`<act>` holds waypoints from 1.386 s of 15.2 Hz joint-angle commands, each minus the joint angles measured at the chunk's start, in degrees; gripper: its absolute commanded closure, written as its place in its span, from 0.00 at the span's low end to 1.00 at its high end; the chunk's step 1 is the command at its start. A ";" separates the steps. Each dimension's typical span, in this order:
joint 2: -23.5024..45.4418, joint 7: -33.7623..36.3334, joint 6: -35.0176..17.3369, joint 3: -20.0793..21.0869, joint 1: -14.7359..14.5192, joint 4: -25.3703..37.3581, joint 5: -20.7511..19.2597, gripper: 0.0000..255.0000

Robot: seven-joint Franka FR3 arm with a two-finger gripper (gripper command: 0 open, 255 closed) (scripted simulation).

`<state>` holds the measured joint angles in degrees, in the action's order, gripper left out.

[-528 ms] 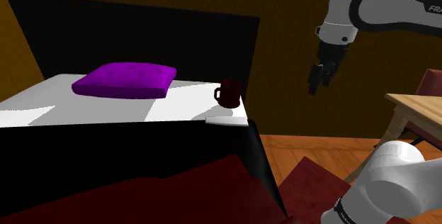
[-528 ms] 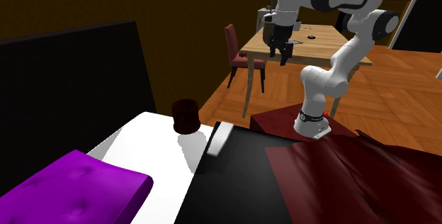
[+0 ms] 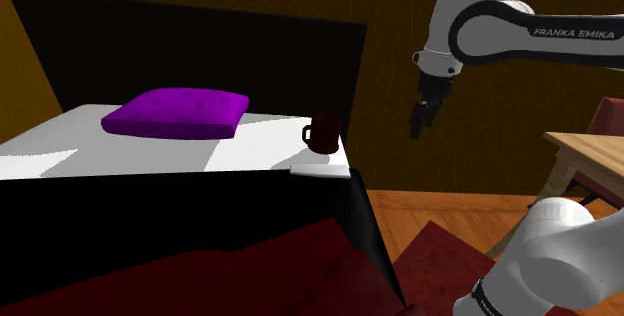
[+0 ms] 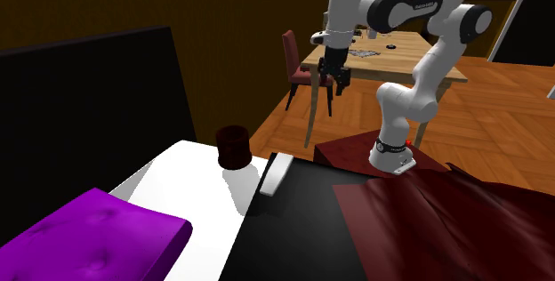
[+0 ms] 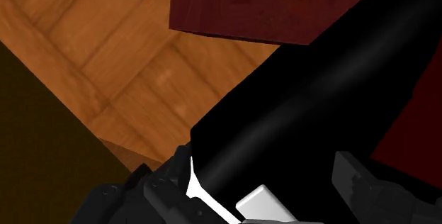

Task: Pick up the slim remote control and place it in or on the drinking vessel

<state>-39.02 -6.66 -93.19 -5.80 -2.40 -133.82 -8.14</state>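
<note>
You had the end effector (image 4: 340,80) hanging in the air, well apart from the bed (image 4: 191,181), with its 2 fingers spread and nothing between them. The slim white remote (image 4: 276,174) lay flat at the bed's edge, just beside the dark mug (image 4: 235,145). Its long axis ran along that edge, crosswise in the shoulder view.

The arm (image 4: 422,75) is made up of rounded white links joined by dark bands. The lettering (image 3: 573,32) "FRANKA EMIKA" is printed light on one link. An all-black tool (image 3: 418,124) with two blocky fingers (image 5: 166,196) is fitted.
</note>
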 commanded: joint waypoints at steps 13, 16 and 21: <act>26.29 -20.78 -21.93 -4.99 -7.28 5.72 2.69 0.00; 32.24 -25.40 -25.22 -5.06 -8.48 8.45 4.30 0.00; 41.98 -32.90 -29.53 -4.19 -9.93 13.92 7.20 0.00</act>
<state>0.54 -38.06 -121.99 -10.31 -11.96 -121.63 -1.64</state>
